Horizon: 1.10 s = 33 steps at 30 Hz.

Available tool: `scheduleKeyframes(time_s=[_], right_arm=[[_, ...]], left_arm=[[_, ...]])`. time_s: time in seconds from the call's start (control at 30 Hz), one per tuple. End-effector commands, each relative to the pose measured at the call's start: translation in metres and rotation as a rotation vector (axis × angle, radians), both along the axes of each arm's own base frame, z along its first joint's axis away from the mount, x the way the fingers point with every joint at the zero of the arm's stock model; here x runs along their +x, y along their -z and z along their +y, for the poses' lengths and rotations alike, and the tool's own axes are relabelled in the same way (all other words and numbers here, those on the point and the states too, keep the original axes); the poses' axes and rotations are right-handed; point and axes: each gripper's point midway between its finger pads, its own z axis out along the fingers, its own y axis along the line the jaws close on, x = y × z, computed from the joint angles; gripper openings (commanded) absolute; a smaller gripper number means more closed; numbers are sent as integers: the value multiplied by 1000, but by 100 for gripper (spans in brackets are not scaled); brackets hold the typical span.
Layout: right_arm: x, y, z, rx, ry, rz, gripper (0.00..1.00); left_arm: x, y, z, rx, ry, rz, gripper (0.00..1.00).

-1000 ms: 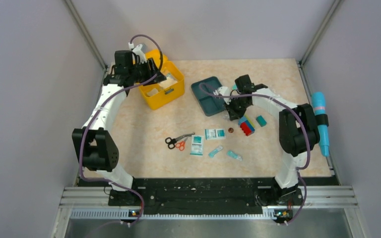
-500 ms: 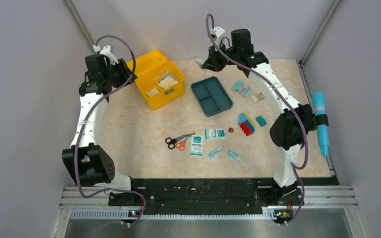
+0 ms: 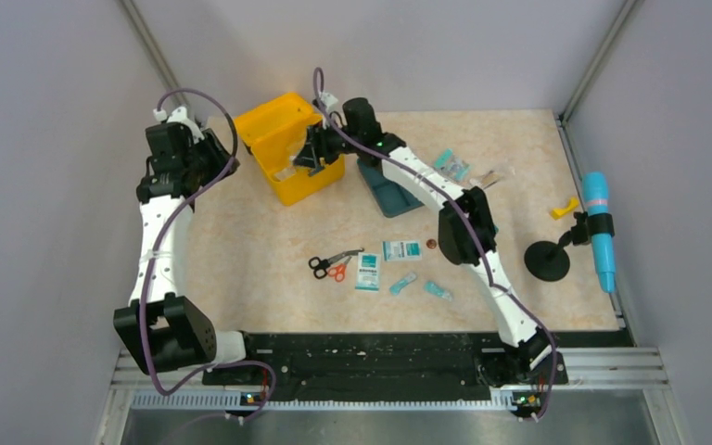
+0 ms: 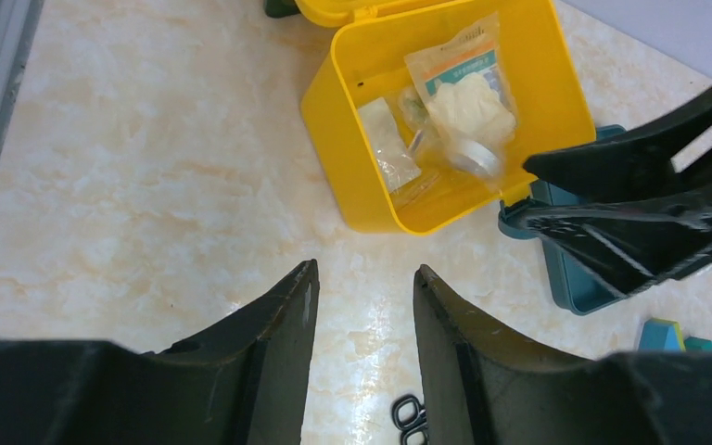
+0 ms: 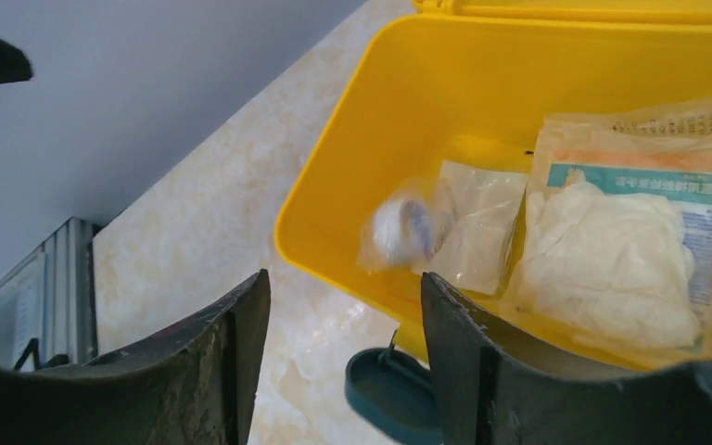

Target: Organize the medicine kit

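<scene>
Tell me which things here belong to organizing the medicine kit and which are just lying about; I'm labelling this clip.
Job in hand: medicine kit, packets inside it, teal tray, scissors, sachets.
Probably just lying about: blue cylinder, yellow clip, black round base.

Printed matter: the clear pouch (image 5: 630,260) lying in the medicine kit (image 5: 334,176) carries a teal band with white characters and a line of small dark print along its top edge, both too blurred to read. The white-and-teal sachets (image 3: 368,271) on the table (image 3: 260,250) bear printing too small to make out. Nothing else shows legible lettering, numbers or signs.
</scene>
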Motion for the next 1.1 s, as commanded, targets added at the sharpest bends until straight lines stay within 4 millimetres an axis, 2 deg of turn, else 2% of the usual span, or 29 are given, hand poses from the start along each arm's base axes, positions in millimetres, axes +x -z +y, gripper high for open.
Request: scheduleKeyframes(time_s=[0.0, 0.07, 0.17, 0.27, 0.4, 0.47, 0.6, 0.7, 0.83, 1.07], right_arm=[[21, -74, 10, 158, 84, -152, 61], [25, -88, -6, 137, 90, -181, 61], [40, -104, -52, 98, 139, -212, 63], [59, -97, -108, -30, 186, -267, 72], [93, -54, -208, -299, 380, -281, 66], [101, -27, -256, -431, 468, -246, 62], [100, 34, -323, -721, 461, -214, 60], [91, 70, -346, -857, 365, -199, 60], [77, 108, -362, -981, 232, -141, 62], [83, 139, -387, -1052, 204, -78, 61]], left_arm=[[-3, -8, -6, -46, 9, -29, 47], [-3, -7, -8, -57, 12, -31, 47], [-1, -4, -11, -78, 15, -42, 47], [-1, -2, -14, -95, 29, -50, 47], [-1, 0, -21, -104, 70, -60, 47], [-2, 3, -24, -107, 91, -57, 46], [-4, 6, -32, -106, 153, -59, 39], [-6, 8, -35, -102, 182, -55, 39], [-7, 9, -36, -93, 203, -48, 39], [-6, 9, -36, -82, 215, -45, 39]])
